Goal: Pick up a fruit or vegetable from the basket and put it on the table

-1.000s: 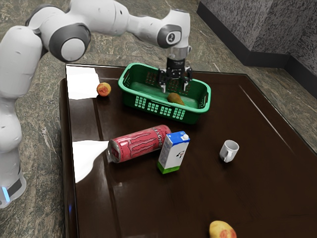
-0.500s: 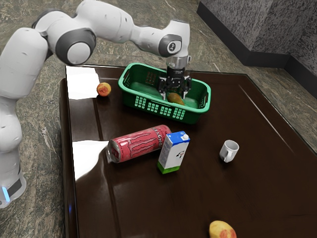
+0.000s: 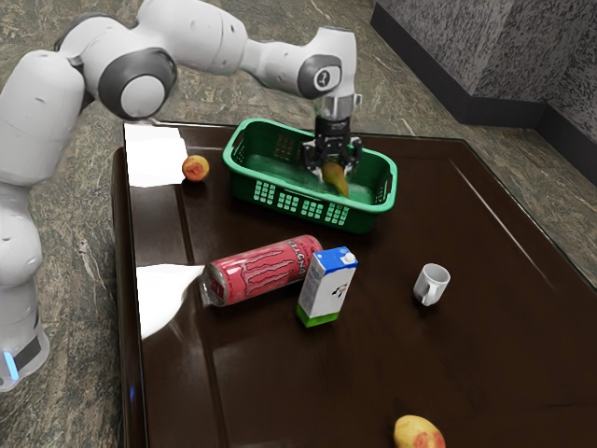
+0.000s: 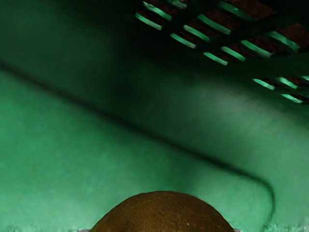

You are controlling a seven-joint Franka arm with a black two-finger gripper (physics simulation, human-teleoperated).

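Pear (image 3: 337,180) slants lengthwise, narrow end down (toward the exterior view's right), clamped in the gripper (image 3: 333,169).

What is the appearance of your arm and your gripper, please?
My arm is white, with smooth, rounded segments and dark grey rings at the joints. Near the wrist, a dark disc bears a small light mark. Low down there is a bright blue strip. My gripper is black and angular, with two fingers.
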